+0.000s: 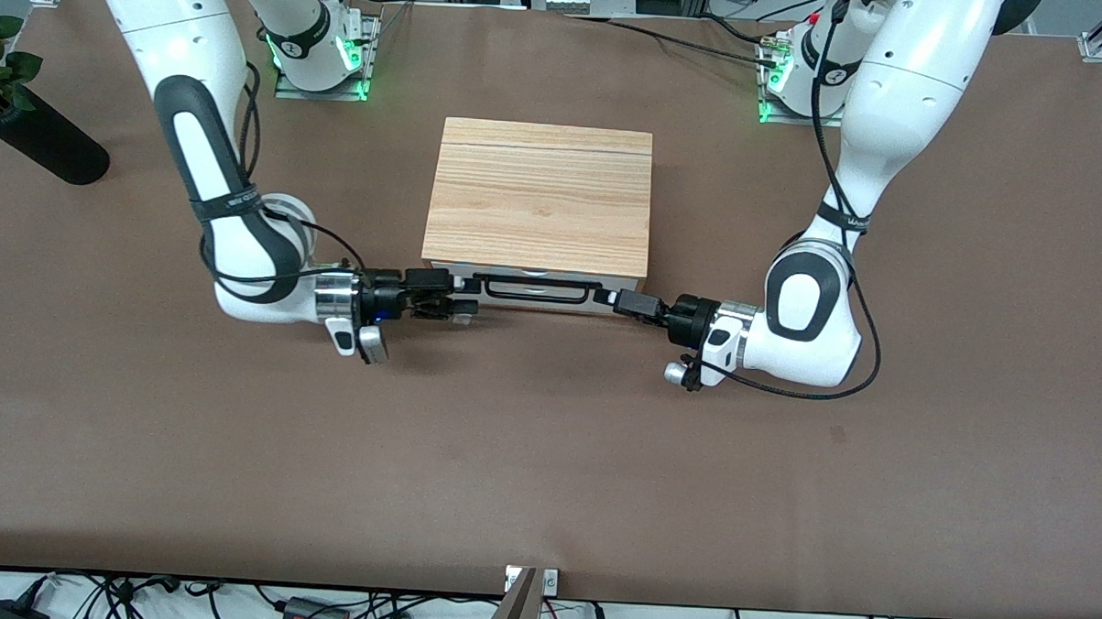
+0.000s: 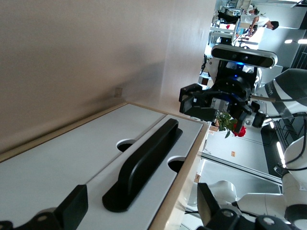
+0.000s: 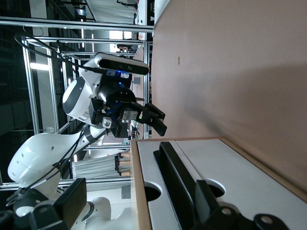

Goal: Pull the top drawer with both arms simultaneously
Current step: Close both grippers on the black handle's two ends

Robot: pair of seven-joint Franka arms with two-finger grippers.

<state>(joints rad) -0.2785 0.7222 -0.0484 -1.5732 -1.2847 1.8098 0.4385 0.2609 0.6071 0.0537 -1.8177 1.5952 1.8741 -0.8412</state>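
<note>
The top drawer (image 1: 534,279) has a white front panel and a long black bar handle (image 1: 533,291). It sits in the wood-grain cabinet (image 1: 538,195) and looks closed. My right gripper (image 1: 446,301) is open at the handle's end toward the right arm's side. In the right wrist view (image 3: 139,194) one finger (image 3: 204,199) lies against the handle (image 3: 172,182). My left gripper (image 1: 617,301) is open at the handle's other end. In the left wrist view (image 2: 141,203) its fingers straddle the end of the handle (image 2: 144,165). Each wrist view shows the other arm's gripper farther along the drawer front.
A black vase (image 1: 39,140) with a red rose lies toward the right arm's end of the table, farther from the front camera than the cabinet. The brown table (image 1: 546,456) stretches in front of the drawer. A small post (image 1: 524,602) stands at the table's near edge.
</note>
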